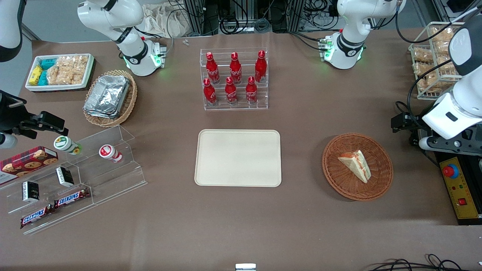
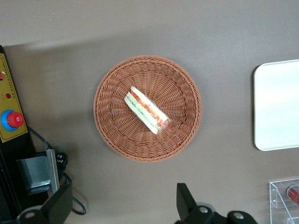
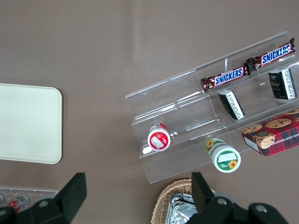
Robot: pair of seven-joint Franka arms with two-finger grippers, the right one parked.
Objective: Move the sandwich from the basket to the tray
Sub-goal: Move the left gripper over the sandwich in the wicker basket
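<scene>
The sandwich [image 1: 357, 165] [image 2: 146, 110], a pale bread wedge with red and green filling, lies in the round reddish-brown basket [image 1: 380, 156] [image 2: 112, 88]. The cream tray [image 1: 238, 157] [image 2: 278, 109] sits bare at the table's middle, beside the basket toward the parked arm's end. My left gripper [image 1: 400, 122] [image 2: 122, 205] hangs open above the table, off the basket's rim toward the working arm's end, holding nothing. Its two black fingers [image 2: 185, 201] stand wide apart, well clear of the sandwich.
A clear rack of red bottles [image 1: 234, 79] stands farther from the front camera than the tray. A yellow control box with a red button [image 1: 457, 186] [image 2: 10, 119] and cables lies beside the basket. A wire rack of snacks [image 1: 433, 60] stands at the working arm's end.
</scene>
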